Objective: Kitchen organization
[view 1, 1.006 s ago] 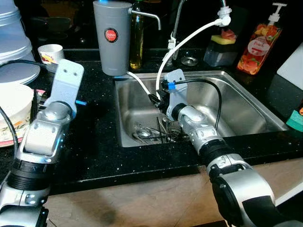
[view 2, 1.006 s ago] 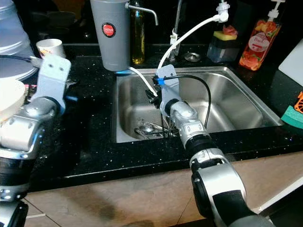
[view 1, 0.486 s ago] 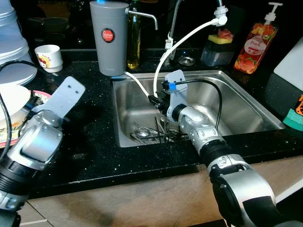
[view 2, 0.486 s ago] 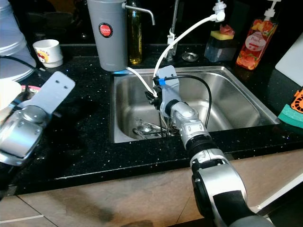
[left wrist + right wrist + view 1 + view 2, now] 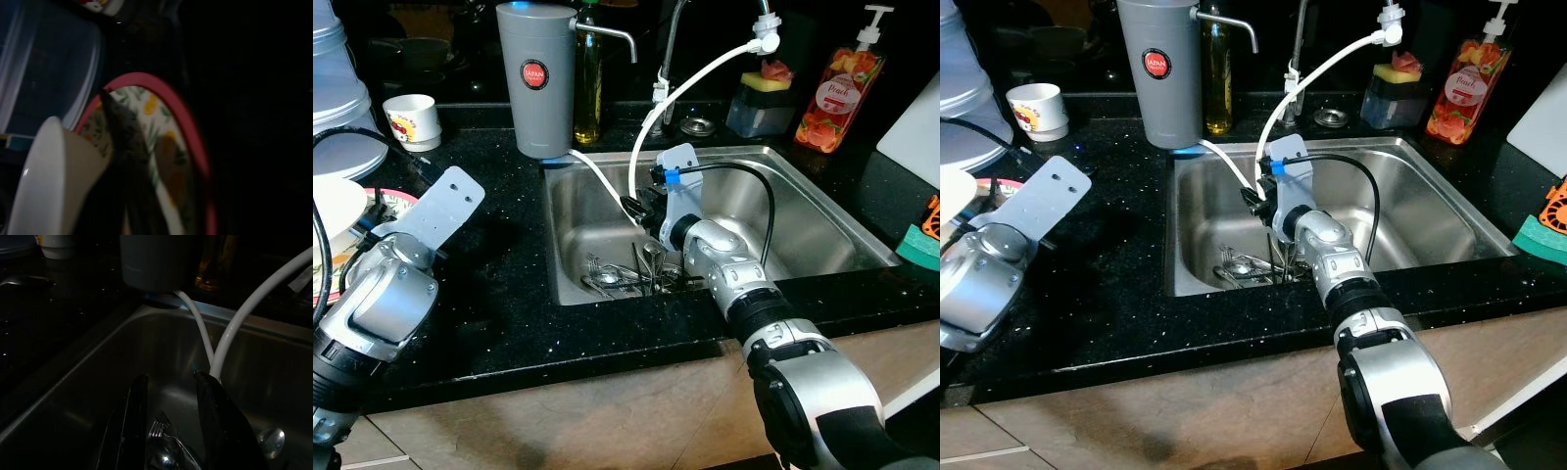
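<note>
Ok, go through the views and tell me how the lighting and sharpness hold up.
Eye views: evenly lit, sharp, with glare on the steel sink. Left wrist view: very dark and blurred, a red-rimmed plate just readable. Right wrist view: dim, the cutlery between the right gripper fingers barely lit.

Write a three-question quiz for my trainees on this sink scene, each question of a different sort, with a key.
1. True or false: the right gripper hangs open over the cutlery in the sink.
2. What stands on the counter at the sink's back left corner? A) grey water filter B) toaster C) kettle
3. Fill in: the left gripper points at a red-rimmed ____.

Key: 1 true; 2 A; 3 plate
</note>
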### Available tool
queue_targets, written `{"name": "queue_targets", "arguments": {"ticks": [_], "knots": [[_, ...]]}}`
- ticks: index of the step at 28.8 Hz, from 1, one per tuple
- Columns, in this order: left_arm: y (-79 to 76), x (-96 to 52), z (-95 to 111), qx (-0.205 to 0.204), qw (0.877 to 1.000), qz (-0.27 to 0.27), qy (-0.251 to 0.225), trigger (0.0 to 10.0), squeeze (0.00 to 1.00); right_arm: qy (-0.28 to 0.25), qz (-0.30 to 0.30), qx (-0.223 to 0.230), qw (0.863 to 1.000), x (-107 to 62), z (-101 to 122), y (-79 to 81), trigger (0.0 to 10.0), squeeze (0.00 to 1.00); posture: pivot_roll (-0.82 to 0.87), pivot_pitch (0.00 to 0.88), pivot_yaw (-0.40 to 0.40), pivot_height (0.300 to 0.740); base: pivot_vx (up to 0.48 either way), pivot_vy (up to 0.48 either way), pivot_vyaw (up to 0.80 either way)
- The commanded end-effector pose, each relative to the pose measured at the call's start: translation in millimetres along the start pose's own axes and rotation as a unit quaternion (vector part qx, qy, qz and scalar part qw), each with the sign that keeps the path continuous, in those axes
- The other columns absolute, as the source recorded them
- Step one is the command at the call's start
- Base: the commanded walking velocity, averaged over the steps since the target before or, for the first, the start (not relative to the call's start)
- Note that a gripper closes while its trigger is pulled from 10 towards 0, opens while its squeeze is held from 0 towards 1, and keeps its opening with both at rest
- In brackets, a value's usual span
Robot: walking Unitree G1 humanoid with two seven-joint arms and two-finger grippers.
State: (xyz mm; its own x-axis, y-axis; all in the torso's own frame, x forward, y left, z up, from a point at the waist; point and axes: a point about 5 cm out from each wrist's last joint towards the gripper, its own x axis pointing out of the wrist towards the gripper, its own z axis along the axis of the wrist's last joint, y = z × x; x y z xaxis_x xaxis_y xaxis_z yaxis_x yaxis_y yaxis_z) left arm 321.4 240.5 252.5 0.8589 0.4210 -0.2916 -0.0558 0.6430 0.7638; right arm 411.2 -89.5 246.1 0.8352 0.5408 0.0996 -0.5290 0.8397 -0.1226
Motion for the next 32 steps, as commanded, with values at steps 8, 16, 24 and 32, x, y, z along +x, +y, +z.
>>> {"name": "queue_targets", "arguments": {"ticks": [8,16,24,32], "knots": [[-18.0,4.4,-12,0.011,0.998,-0.049,0.028,0.0,0.0,-0.011,-0.001,-0.008,1.0,1.7,11,-2.1,10.0,0.0,-0.01,0.111,-0.041,0.74,0.0,0.0,0.0],[-27.7,3.6,-5,0.024,0.997,-0.069,0.002,0.0,0.0,-0.012,-0.002,-0.006,1.0,1.8,12,-2.4,10.0,0.0,-0.01,0.112,-0.041,0.74,0.0,0.0,0.0],[-54.4,-1.7,7,0.041,0.991,-0.116,-0.049,0.0,0.0,-0.009,-0.004,-0.007,1.0,1.5,10,-2.5,10.0,0.0,-0.01,0.114,-0.038,0.74,0.0,0.0,0.0],[-82.8,-19.5,25,0.037,0.981,-0.168,-0.084,0.0,0.0,-0.009,-0.008,-0.008,1.0,0.5,10,-4.6,10.0,0.0,-0.01,0.116,-0.036,0.74,0.0,0.0,0.0]]}}
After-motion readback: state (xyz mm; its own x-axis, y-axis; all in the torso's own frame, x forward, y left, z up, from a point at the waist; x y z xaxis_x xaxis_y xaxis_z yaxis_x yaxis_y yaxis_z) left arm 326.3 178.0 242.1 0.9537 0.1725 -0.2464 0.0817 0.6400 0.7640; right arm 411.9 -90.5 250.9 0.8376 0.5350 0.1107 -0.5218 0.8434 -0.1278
